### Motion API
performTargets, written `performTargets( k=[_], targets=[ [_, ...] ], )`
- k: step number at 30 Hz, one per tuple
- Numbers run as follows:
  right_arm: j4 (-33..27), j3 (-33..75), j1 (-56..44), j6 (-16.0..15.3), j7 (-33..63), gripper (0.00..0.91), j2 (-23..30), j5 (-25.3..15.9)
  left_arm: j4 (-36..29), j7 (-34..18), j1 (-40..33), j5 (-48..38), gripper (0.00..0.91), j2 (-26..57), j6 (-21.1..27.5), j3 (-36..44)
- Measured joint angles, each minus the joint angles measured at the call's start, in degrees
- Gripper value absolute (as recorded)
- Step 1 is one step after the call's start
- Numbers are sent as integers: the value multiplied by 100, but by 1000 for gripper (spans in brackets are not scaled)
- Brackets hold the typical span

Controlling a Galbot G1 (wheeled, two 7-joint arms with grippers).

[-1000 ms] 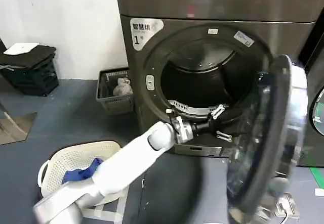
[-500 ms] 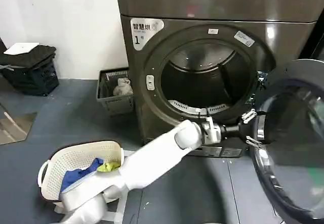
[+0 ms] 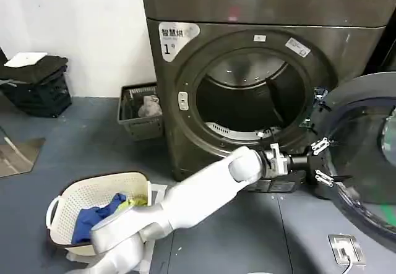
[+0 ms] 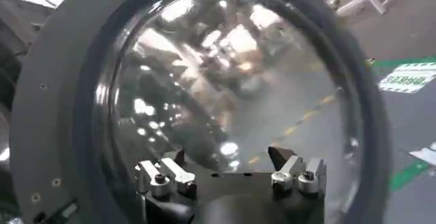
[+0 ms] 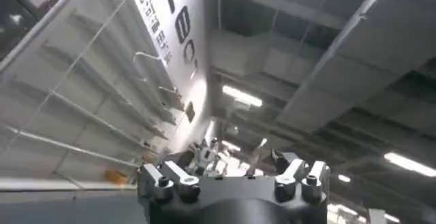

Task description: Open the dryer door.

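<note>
At the frame's lower centre-right, the left claw (image 3: 322, 161), fingers spread and gripping nothing, presses the inner face of the round chrome-rimmed, dark-glass dryer door (image 3: 365, 156), which lies just right of it. Since half a second ago the door has swung further right, flatter toward the camera, exposing the drum.
</note>
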Motion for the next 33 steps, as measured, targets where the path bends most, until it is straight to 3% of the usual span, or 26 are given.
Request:
performTargets(
  k=[20, 33],
  targets=[
    [-185, 53, -30, 121, -21, 907, 0, 13, 69, 20, -49, 17, 907, 1, 45, 15],
    [-116, 17, -34, 196, -48, 907, -1, -8, 619, 234, -471, 262, 907, 1, 3, 279]
  ],
)
